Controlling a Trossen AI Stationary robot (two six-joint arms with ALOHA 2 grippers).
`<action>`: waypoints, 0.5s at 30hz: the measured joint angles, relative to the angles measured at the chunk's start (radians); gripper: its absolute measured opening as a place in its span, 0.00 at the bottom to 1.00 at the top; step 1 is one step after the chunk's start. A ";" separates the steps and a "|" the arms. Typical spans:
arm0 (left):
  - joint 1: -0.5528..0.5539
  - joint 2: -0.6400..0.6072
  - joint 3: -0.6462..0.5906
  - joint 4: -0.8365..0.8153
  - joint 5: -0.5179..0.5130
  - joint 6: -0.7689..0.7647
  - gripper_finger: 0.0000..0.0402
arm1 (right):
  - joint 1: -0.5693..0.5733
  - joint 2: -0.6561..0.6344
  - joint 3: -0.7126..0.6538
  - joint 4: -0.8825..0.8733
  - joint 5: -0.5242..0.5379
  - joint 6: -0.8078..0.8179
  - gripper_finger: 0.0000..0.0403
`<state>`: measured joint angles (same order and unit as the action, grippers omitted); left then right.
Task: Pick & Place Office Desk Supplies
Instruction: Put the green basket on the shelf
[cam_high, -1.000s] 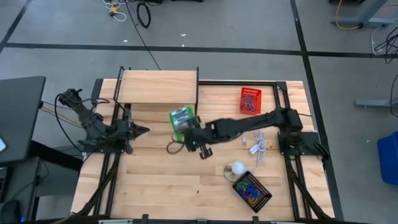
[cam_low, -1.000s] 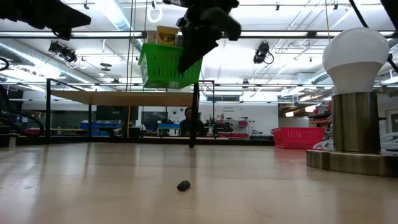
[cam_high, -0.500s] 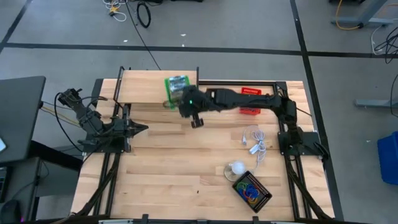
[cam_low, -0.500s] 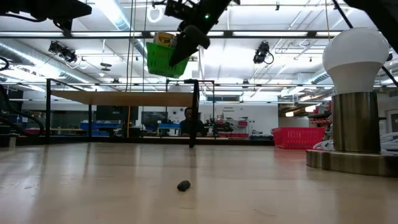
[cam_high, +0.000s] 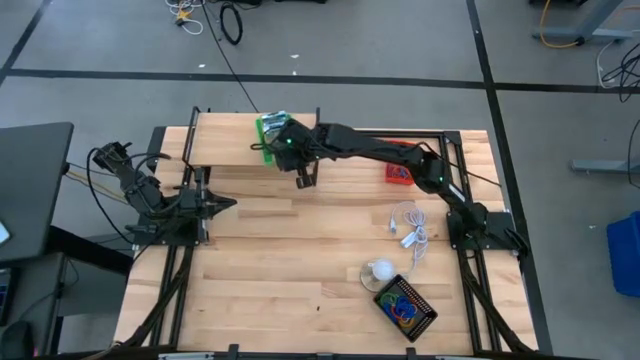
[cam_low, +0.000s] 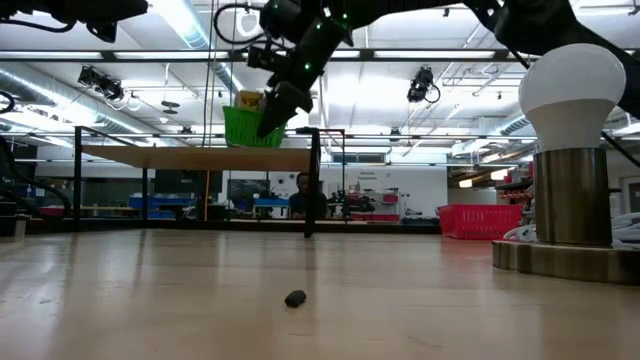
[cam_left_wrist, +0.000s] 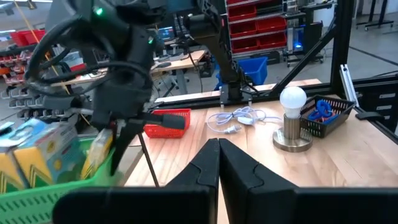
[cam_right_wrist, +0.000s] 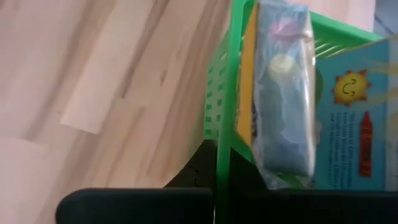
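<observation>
In the high view the right gripper (cam_high: 283, 143) pinches the rim of the green basket (cam_high: 270, 133) with printed packets (cam_high: 277, 121) above the raised wooden shelf (cam_high: 225, 138), the low view shows this basket (cam_low: 248, 127) hanging in the air, and in the left wrist view the left gripper (cam_left_wrist: 218, 163) has its jaws pressed together, holding nothing.

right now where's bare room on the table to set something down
The widest bare wood lies between the waiting left gripper and the white cord, running to the near edge. It is crowded near the lamp and black basket, and on the shelf, where the right gripper holds the green basket.
</observation>
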<state>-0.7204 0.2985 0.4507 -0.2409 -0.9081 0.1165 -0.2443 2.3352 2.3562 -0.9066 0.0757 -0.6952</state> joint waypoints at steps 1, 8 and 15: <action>0.000 0.000 0.000 0.000 0.000 0.000 0.02 | -0.006 0.002 -0.005 0.012 0.003 -0.007 0.00; 0.000 0.000 0.000 0.000 0.011 0.000 0.02 | -0.032 0.012 -0.005 0.027 0.022 -0.019 0.00; 0.000 0.000 0.000 0.000 0.011 0.002 0.02 | -0.034 0.012 -0.005 0.022 0.018 -0.020 0.00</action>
<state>-0.7204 0.2985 0.4507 -0.2409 -0.8974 0.1184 -0.2783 2.3474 2.3516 -0.8847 0.0937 -0.7151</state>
